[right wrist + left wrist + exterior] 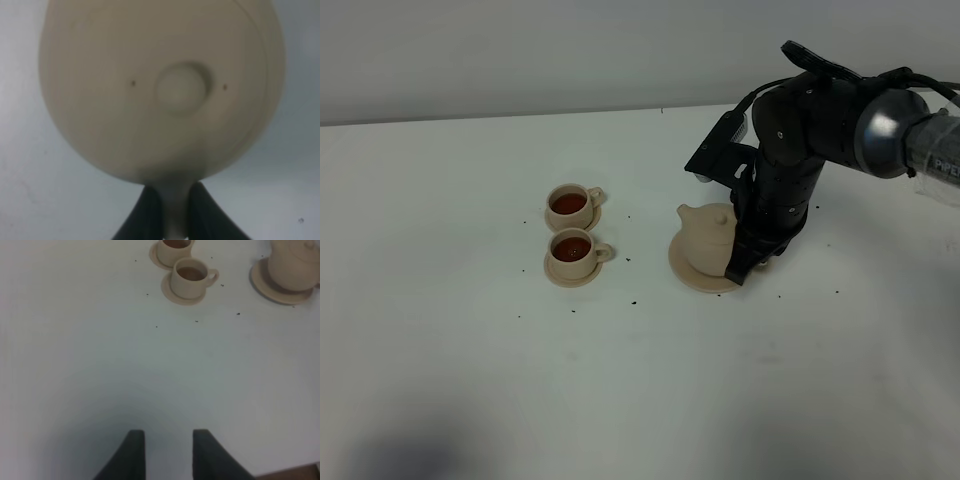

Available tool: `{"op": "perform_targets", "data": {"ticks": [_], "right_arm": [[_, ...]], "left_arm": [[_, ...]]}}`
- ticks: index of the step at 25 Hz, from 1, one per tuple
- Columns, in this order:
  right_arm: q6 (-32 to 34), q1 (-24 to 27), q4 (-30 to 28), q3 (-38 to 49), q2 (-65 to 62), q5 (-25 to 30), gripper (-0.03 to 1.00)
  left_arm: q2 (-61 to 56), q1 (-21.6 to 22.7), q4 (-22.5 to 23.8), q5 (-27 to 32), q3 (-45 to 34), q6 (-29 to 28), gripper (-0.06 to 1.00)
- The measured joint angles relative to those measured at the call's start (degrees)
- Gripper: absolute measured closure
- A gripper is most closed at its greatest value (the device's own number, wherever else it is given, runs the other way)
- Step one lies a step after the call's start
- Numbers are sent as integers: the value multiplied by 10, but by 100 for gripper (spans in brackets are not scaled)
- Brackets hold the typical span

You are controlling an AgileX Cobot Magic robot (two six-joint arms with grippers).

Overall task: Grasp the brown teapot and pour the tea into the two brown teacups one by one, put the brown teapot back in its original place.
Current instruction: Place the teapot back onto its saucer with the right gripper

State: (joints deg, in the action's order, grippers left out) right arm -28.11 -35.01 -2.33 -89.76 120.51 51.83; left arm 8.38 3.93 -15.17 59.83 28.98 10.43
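— Where did we find the squat beige-tan ceramic teapot with the knobbed lid (708, 238)?

— It sat upright on the wide flat beige-tan saucer (692, 276), right of the middle of the white table (470, 350), its spout pointing left.

— And the right gripper (174, 212)?

— We saw its two dark fingers (145, 215) pressed on either side of the teapot's loop handle, narrow, with the handle between them. In the high view the black arm (790, 150) reached down on the right side of the pot.

— The cups?

— Two small beige-tan ceramic cups stood left of the teapot, each on its own little saucer, both holding dark reddish tea. The far cup (570, 205) and the near cup (573, 250) were just beside each other, handles to the right.

— And the left gripper (168, 450)?

— We saw it hovering over bare table, well apart from the cups, its fingers spread with nothing between them. Small dark specks (633, 299) lay scattered around the crockery.
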Motion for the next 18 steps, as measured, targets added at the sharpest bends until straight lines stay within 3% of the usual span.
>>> {"op": "perform_targets", "data": {"ticks": [18], "right_arm": [[-38,0,23,1,14,-3,85]], "left_arm": [[0,0,0,0,0,1,69]]}}
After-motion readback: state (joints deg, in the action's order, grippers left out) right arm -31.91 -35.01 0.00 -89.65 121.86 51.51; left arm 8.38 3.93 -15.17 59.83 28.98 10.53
